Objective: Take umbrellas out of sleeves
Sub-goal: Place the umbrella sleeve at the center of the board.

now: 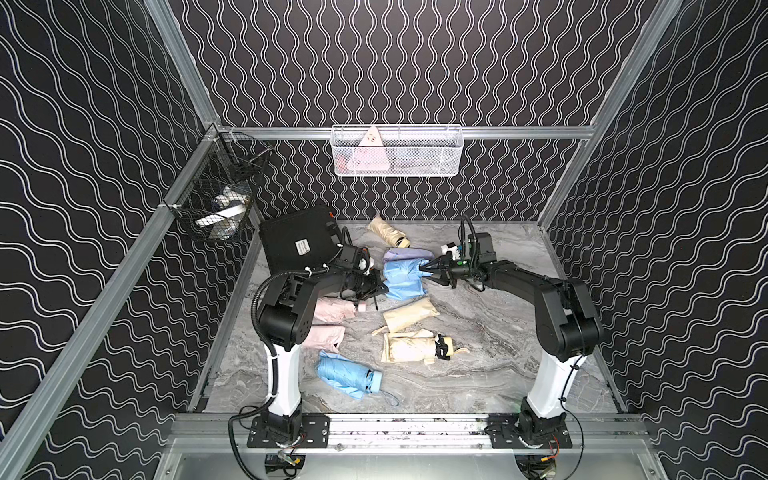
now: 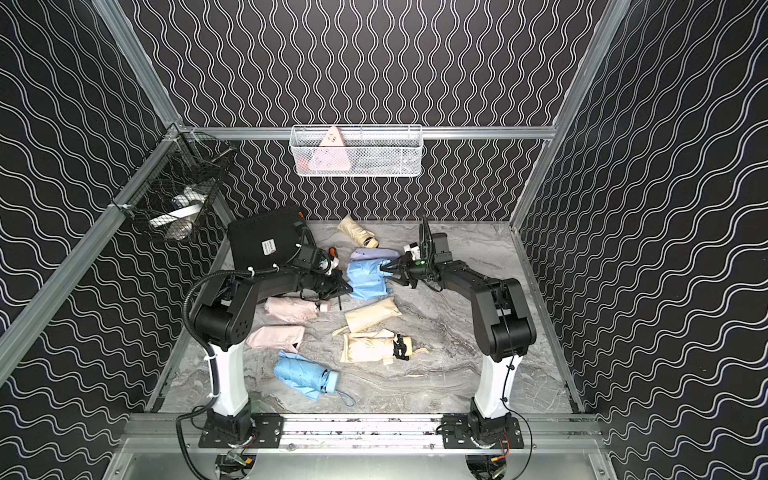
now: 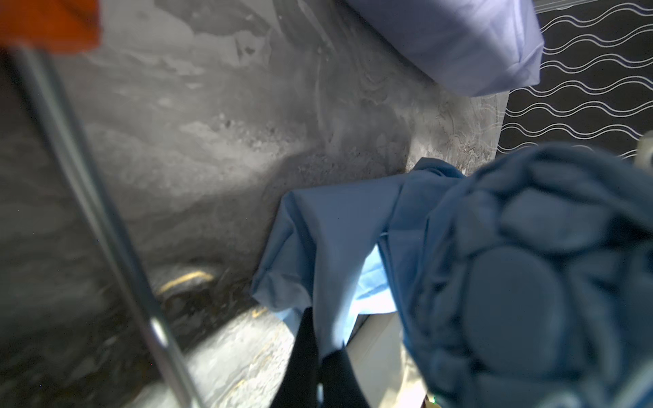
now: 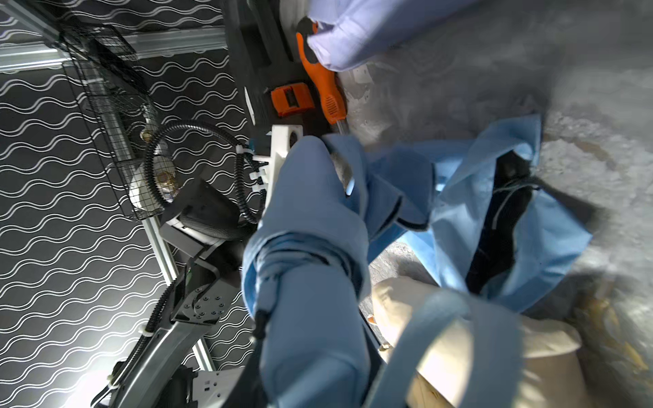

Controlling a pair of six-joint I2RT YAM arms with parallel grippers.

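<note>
While the left pincer [image 1: 381, 286] pinches the light blue sleeve [image 4: 551, 229] and the right pincer [image 1: 430, 268] clamps the light blue umbrella [image 4: 311, 282], mid-desk [image 1: 478, 332] toward its rear edge, this extraction looks nearly complete. The lilac umbrella [image 1: 405, 254] just behind appears still sleeved.

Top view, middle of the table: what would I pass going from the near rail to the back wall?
Light blue umbrella → cream umbrella with black strap → smooth cream sleeve → crumpled light blue bundle → far cream umbrella → white wire basket
</note>
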